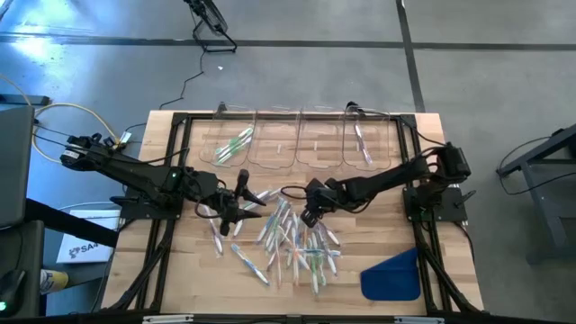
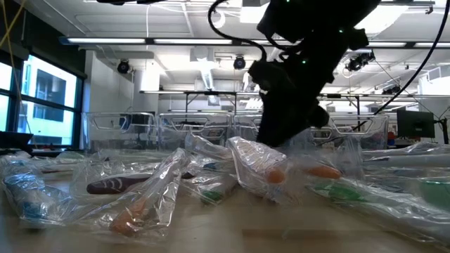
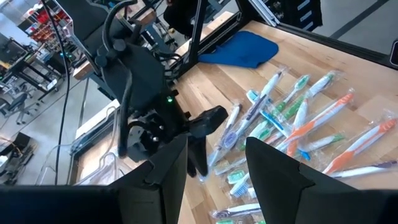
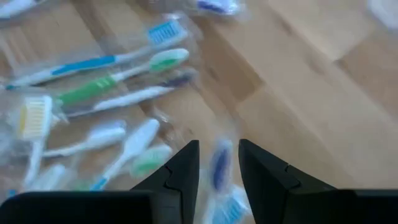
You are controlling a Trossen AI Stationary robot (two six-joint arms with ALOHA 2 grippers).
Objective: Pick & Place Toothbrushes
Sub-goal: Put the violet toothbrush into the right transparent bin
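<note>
Many wrapped toothbrushes (image 1: 292, 241) lie in a loose heap mid-table, green, blue, orange and white ones (image 3: 298, 118). My right gripper (image 1: 309, 216) slants down over the heap's far right part, open. Its fingers (image 4: 180, 171) stand on either side of a blue-handled toothbrush (image 4: 219, 168) on the wood, and no contact shows. My left gripper (image 1: 243, 200) hangs above the table left of the heap, open (image 3: 216, 149), with nothing between its fingers. The low view shows the right arm (image 2: 288, 105) above crinkled wrappers (image 2: 260, 165).
Several clear bins (image 1: 297, 144) stand in a row along the far edge; one at the left holds green toothbrushes (image 1: 236, 144), one at the right holds another (image 1: 363, 144). A blue flat cloth piece (image 1: 392, 274) lies at the near right. Bare wood lies right of the heap.
</note>
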